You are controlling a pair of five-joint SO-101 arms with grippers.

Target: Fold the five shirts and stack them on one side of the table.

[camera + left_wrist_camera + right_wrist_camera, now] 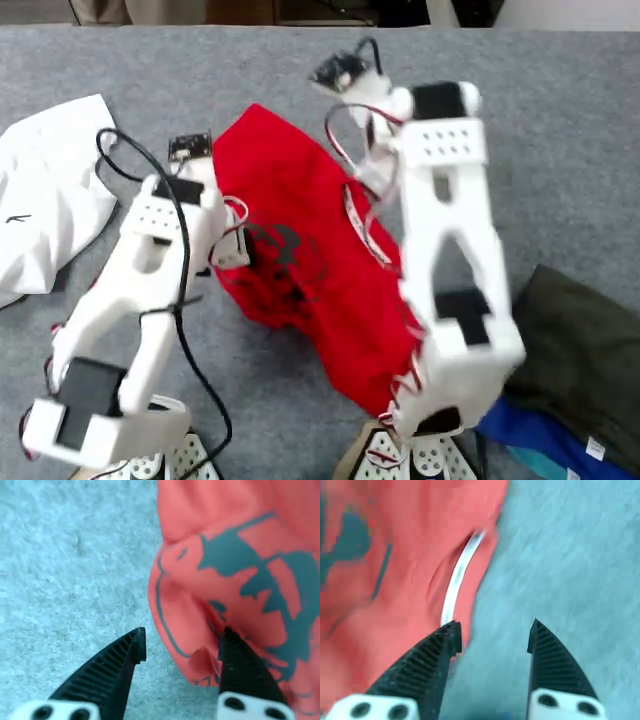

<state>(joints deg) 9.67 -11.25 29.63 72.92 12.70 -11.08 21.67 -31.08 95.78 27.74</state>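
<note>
A grey, felt-like counter (560,130) runs from edge to edge, and past its far side lies a narrow strip of room (240,10) with brown and dark shapes.

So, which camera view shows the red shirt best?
The high view: the red shirt lies there nearly whole on the grey table. The left wrist view gives a close part with the dark print; the right wrist view, an edge with a white strip.

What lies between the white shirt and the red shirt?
In the high view, the left arm and its black cable, over grey table.
</note>
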